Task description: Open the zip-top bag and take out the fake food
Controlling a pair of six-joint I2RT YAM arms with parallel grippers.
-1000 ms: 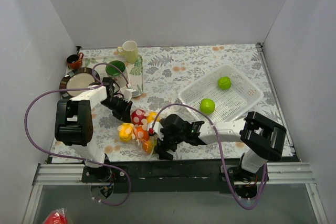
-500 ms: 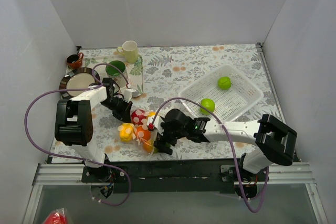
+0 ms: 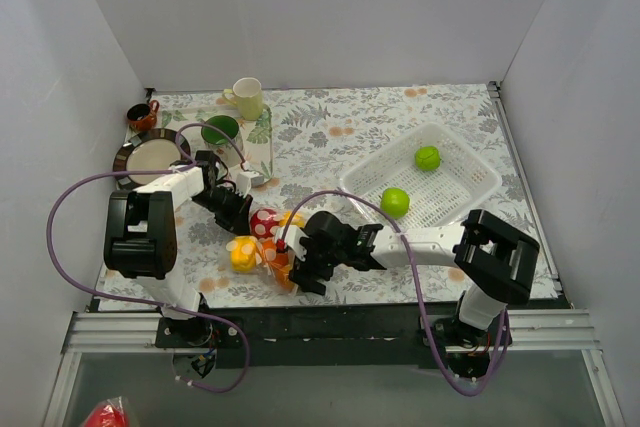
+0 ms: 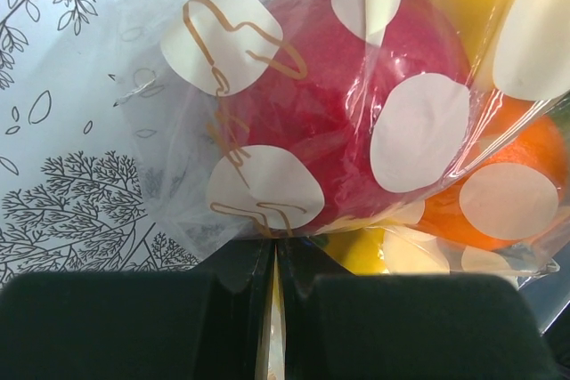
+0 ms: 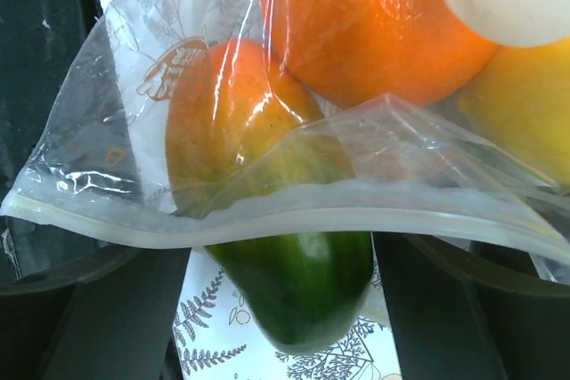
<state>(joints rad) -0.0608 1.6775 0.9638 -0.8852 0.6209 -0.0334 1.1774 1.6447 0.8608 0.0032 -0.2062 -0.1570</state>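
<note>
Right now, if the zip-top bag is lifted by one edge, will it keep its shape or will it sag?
Probably sag: the zip-top bag is thin, wrinkled film, creased where the left hand pinches it. The round fake food looks glossy, so it may roll toward the mouth.

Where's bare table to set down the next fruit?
Open tablecloth between the cream mug and the white basket. The basket's right end is free too. Crowded: front-left around the zip-top bag, back-left around the plate and green mug.
</note>
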